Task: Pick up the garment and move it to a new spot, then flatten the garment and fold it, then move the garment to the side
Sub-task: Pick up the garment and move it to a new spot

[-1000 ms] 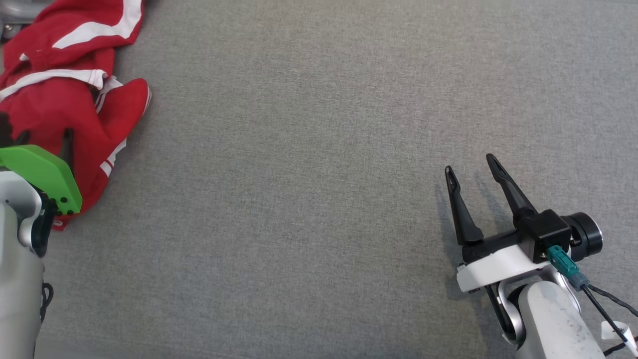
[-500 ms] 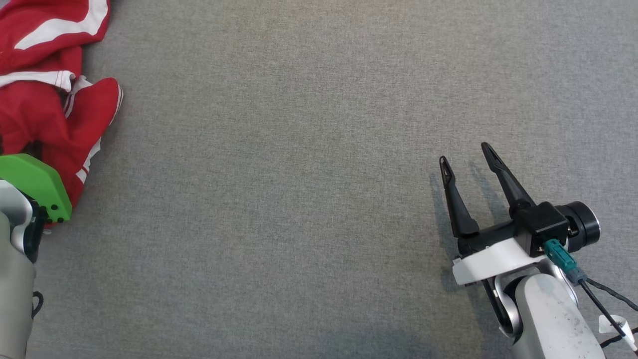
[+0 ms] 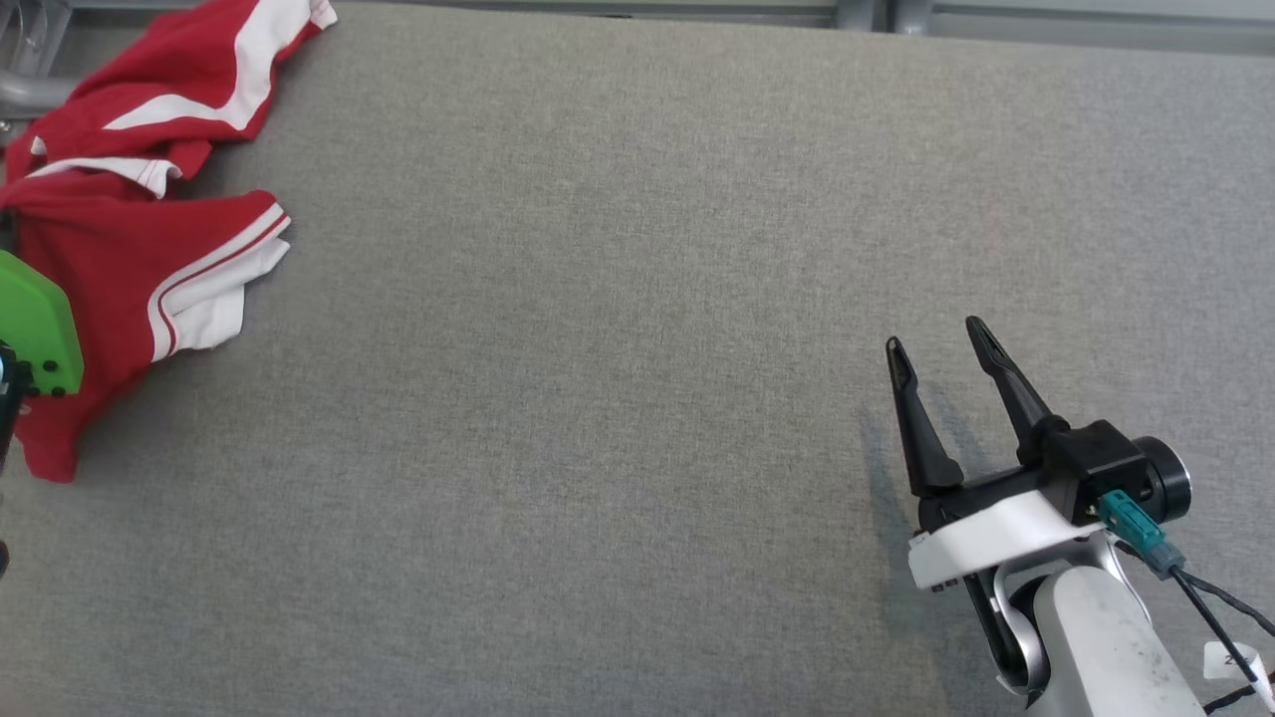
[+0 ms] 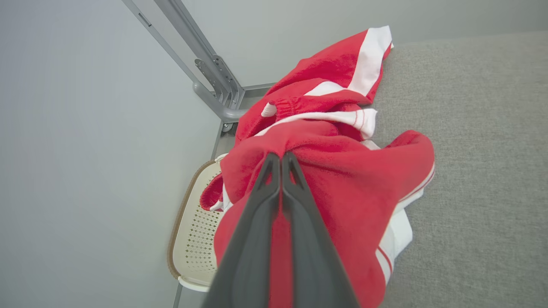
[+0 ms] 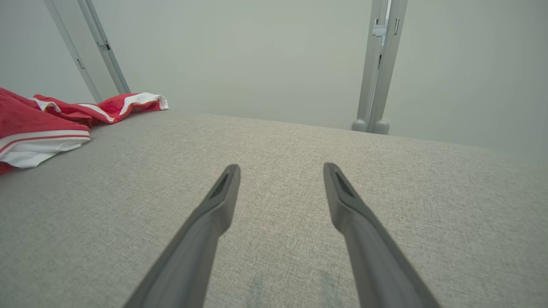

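The only writing is on a small white tag [image 3: 1235,659] by the cable [image 3: 1210,622] at the near right, and it is too small to read.

There is one garment [image 3: 120,249]. It is red with white stripes. It lies bunched up at the far left corner of the grey table [image 3: 618,299]. There are two grippers, and each has two dark fingers.

The left gripper [image 4: 281,157] has its two fingers pressed tight together. They pinch a fold of the red garment [image 4: 342,179] at their tips. The right gripper [image 3: 933,334] is at the near right, well apart from the garment. Its fingers are spread wide and it holds nothing.

The head view shows a green plate [image 3: 38,329] on the left arm, at the left edge in front of the garment. The left wrist view shows part of the garment hanging over the table's left edge. It also shows one cream basket [image 4: 192,239] with little holes down beside the table, and a grey metal pole [image 4: 201,72]. The right wrist view shows the right gripper [image 5: 281,167] over bare table, the garment [image 5: 38,124] far off to the left, and another metal pole [image 5: 376,64] behind the table.
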Available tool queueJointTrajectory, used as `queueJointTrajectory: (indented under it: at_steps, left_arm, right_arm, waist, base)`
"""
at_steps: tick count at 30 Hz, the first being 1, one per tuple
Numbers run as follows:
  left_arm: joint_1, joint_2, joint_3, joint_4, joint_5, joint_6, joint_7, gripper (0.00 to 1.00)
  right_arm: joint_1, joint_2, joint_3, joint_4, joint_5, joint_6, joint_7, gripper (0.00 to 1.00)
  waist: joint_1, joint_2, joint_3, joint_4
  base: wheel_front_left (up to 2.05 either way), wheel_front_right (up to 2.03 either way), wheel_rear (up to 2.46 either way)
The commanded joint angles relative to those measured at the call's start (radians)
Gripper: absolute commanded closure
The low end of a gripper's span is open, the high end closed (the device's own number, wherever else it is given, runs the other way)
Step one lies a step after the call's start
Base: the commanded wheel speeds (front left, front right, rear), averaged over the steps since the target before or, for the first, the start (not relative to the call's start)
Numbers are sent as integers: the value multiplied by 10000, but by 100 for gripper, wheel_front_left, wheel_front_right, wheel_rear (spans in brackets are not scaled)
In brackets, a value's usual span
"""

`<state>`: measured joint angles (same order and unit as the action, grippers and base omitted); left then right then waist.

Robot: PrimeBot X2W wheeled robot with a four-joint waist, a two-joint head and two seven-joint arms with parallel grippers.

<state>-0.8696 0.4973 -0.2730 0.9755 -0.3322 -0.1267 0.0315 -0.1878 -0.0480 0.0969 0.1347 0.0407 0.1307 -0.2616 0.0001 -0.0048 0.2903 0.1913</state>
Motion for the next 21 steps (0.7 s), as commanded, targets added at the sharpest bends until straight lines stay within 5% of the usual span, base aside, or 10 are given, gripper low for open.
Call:
queueJointTrajectory:
  at_steps: [1,11,21]
  left_arm:
    - [-213,173,-132,-149,73,-19,7,100]
    - [-579,549,-1735,-1965,-306,-32,348,100]
    - [-312,381,-3254,-4244,-1307,-33,508,100]
  right_arm:
    - [179,-44,-57,16,141,1,-45,0]
    - [1159,-41,-630,-36,739,1,-42,0]
    - [1715,-40,-1211,-149,788,1,-43,0]
  waist:
    - [-1,48,-763,0]
    - [-1,48,-2384,-399]
    - [-1,48,-2859,-1170]
  base:
    - [0,0,0]
    - [0,0,0]
    - [0,0,0]
